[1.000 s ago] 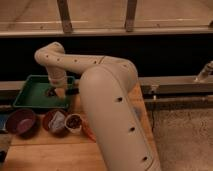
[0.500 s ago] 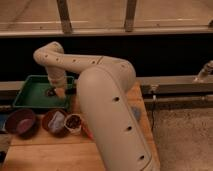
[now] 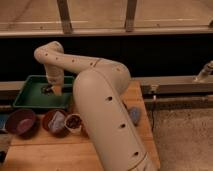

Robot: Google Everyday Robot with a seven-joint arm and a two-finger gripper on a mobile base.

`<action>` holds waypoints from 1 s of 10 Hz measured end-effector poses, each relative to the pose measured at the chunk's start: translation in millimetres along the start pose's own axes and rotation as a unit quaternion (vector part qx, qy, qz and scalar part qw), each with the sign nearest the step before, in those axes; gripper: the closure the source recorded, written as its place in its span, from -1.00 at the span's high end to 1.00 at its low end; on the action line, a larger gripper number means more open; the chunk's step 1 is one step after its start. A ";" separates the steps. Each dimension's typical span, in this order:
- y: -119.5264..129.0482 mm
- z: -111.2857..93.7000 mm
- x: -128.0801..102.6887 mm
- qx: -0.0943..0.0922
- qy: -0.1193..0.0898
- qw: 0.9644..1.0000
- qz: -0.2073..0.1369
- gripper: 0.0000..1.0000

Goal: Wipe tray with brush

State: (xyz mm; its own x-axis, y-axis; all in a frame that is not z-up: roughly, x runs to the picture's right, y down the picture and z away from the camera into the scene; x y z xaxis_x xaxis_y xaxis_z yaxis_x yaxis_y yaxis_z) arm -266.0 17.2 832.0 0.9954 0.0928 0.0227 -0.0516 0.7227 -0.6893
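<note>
The green tray (image 3: pixel 29 97) lies on the wooden table at the far left. My gripper (image 3: pixel 51 90) hovers above the tray near its right half, at the end of the white arm (image 3: pixel 100 100). A small dark thing (image 3: pixel 46 89) shows at the gripper above the tray floor; it looks like the brush head. The rest of the brush is hidden by the gripper.
A purple bowl (image 3: pixel 19 122), a red bowl (image 3: pixel 54 121) with a pale object in it and a small white cup (image 3: pixel 74 121) stand in front of the tray. A blue-grey object (image 3: pixel 135 116) lies at the table's right. A metal rail (image 3: pixel 175 85) runs behind.
The gripper stays above the tray; it has shifted only slightly. Nothing else has moved.
</note>
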 end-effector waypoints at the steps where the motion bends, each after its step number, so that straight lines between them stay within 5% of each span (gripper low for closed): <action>1: 1.0 0.4 -2.7 0.000 0.000 1.000 -0.002 -1.00; 3: 0.9 0.6 -1.8 0.001 -0.001 1.000 -0.001 -1.00; 6: -2.4 10.3 11.0 0.011 -0.027 0.998 0.047 -1.00; 10: -9.4 25.9 9.9 0.000 -0.030 0.998 0.052 -1.00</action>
State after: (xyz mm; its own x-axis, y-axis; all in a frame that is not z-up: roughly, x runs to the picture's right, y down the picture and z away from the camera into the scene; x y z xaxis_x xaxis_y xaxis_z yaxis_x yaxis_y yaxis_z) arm -257.8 29.1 857.4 0.9779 0.2089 -0.0058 -0.1550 0.7062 -0.6908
